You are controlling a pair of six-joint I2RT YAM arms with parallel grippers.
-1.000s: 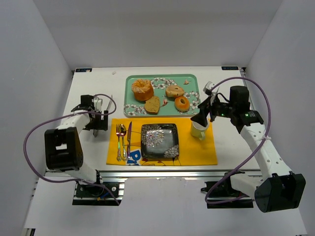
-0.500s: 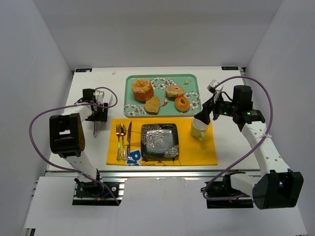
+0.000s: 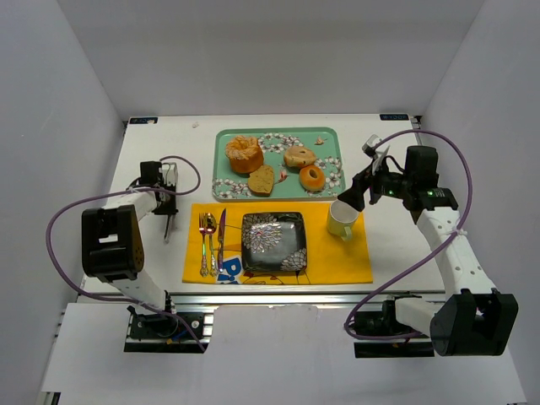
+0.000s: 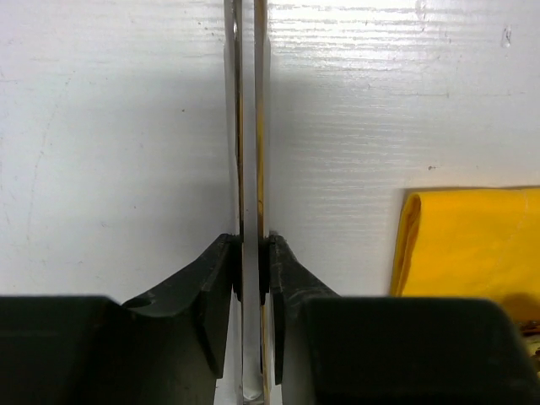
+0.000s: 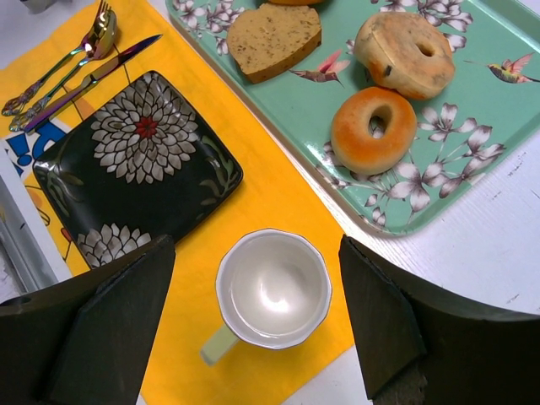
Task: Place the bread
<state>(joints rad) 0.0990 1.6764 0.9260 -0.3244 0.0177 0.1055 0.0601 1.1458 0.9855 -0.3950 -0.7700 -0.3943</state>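
Observation:
The bread lies on a teal flowered tray (image 3: 333, 133): a heart-shaped brown slice (image 3: 261, 180) (image 5: 274, 35), a pale bagel (image 3: 299, 156) (image 5: 403, 52), an orange ring (image 3: 312, 177) (image 5: 374, 128) and a round fluted cake (image 3: 244, 154). My left gripper (image 3: 168, 201) (image 4: 251, 253) is on the white table left of the yellow placemat (image 3: 337, 257), shut on thin metal tongs (image 3: 169, 223) (image 4: 247, 126) whose two arms are pressed together. My right gripper (image 3: 359, 191) (image 5: 257, 253) hangs open above a white cup (image 3: 341, 221) (image 5: 272, 288), touching nothing.
A black flowered square plate (image 3: 273, 242) (image 5: 135, 169) sits mid-placemat. Fork, spoon and knife (image 3: 211, 240) (image 5: 67, 76) lie on its left part. White walls close in the table on three sides.
My left gripper has closed on the tongs, squeezing their arms together. My right gripper has drawn back slightly to the right, leaving the cup on the placemat.

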